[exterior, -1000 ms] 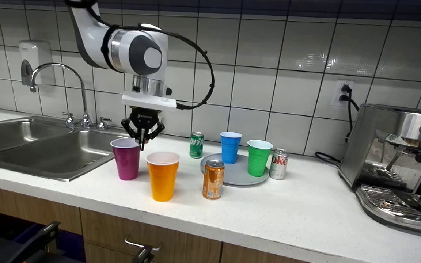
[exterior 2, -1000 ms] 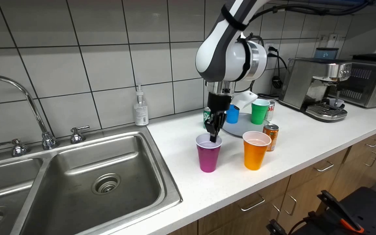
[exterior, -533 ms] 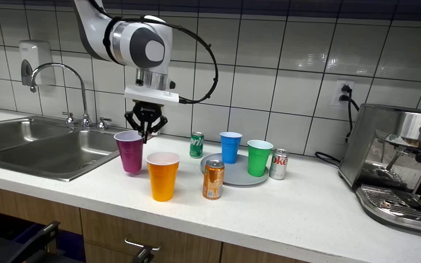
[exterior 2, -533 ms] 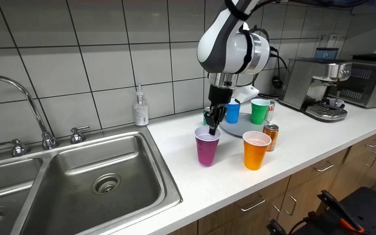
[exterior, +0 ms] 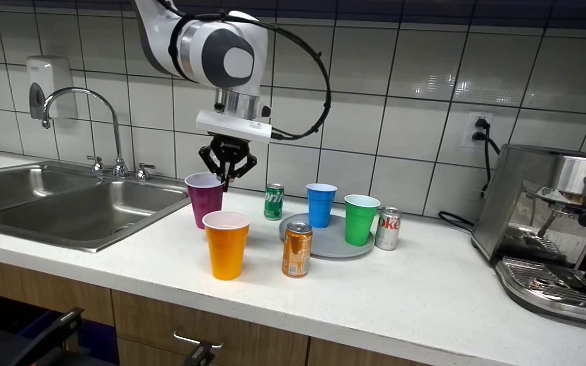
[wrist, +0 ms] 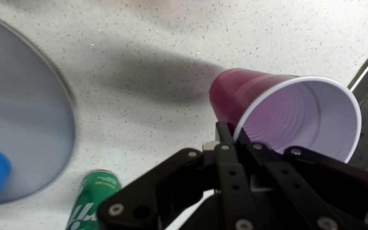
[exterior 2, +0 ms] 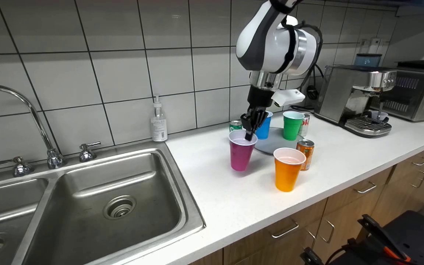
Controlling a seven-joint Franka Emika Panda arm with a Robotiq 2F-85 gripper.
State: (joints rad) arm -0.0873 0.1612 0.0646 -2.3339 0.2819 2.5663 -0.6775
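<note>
My gripper (wrist: 234, 132) is shut on the rim of a purple cup (wrist: 232, 92), one finger inside the white-lined mouth and one outside. In both exterior views the purple cup (exterior: 203, 203) (exterior 2: 241, 156) hangs slightly tilted, its base seemingly just above the counter. The gripper (exterior: 226, 184) (exterior 2: 248, 137) points down at the cup's edge. Near it stands an orange cup (exterior: 227, 251), overlapping the purple cup's lower part in an exterior view. A green Sprite can (exterior: 273, 202) (wrist: 96, 195) stands close by, towards the wall.
A grey plate (exterior: 333, 243) (wrist: 34, 105) bears a blue cup (exterior: 319, 206) and a green cup (exterior: 359, 223). An orange can (exterior: 297, 251) and a Diet Coke can (exterior: 388, 229) stand beside it. A sink (exterior 2: 193, 217) and a coffee machine (exterior 2: 344, 92) flank this area.
My gripper has risen with the purple cup, lifting it off the counter. Both have moved right in both exterior views, towards the plate and away from the sink. Other things have stayed put.
</note>
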